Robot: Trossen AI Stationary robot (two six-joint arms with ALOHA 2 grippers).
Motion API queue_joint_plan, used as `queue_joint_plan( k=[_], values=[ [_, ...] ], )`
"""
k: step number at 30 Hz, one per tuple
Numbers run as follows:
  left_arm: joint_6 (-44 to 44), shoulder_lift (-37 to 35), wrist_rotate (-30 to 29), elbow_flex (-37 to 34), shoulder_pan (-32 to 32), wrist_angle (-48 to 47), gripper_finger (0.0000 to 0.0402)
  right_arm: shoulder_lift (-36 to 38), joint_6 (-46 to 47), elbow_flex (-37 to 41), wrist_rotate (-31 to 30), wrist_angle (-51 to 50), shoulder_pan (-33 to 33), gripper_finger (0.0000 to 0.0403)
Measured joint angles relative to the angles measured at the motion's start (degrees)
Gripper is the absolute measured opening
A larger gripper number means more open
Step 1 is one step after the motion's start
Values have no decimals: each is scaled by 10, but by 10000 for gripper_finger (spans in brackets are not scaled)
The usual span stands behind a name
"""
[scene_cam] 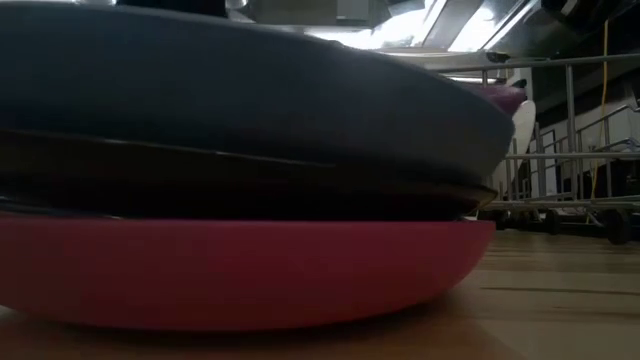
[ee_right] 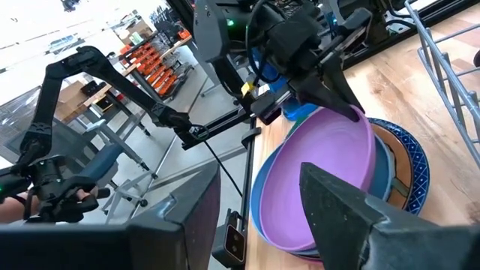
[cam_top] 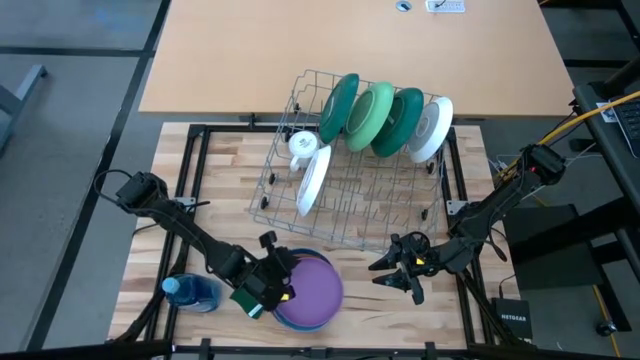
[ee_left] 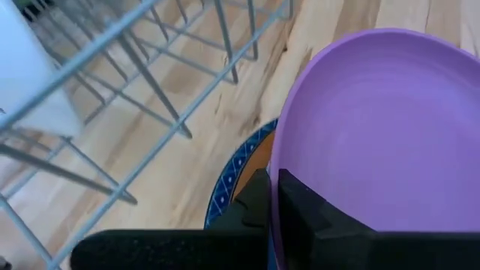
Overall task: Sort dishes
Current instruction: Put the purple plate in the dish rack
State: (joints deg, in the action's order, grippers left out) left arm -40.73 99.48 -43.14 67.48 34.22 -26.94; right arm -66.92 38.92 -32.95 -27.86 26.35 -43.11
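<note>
Bare tabletop (cam_top: 365, 295) between plate stack (cam_top: 318, 290) and right tool (cam_top: 405, 270); dish rack (cam_top: 350, 210) crowding behind.

1. A stack of plates (scene_cam: 240, 180) fills almost the whole frame, seen edge-on from table height and very close to the camera.
2. The bottom plate (scene_cam: 230, 270) is pinkish red, its rounded side curving down to the table.
3. Above it lies a thin dark band (scene_cam: 240, 180), the edge of a plate whose colour cannot be told.
4. The top layer is a dark blue-grey plate (scene_cam: 250, 95), curving down toward the right.
5. A sliver of purple rim (scene_cam: 503, 97) shows just past the blue plate's right edge.
6. The wooden table (scene_cam: 560, 290) shows at the lower right.
7. A wire dish rack (scene_cam: 570, 150) stands at the right, behind the stack.
</note>
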Motion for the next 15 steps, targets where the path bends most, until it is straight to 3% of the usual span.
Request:
queue_joint_plan(
  k=[8, 15],
  values=[
    [76, 0, -93, 0, 21, 89, 1, 0, 32, 0, -20, 17, 0, 186],
    [202, -22, -198, 0, 27, 188, 0, 0, 74, 0, -52, 152, 0, 186]
  ],
)
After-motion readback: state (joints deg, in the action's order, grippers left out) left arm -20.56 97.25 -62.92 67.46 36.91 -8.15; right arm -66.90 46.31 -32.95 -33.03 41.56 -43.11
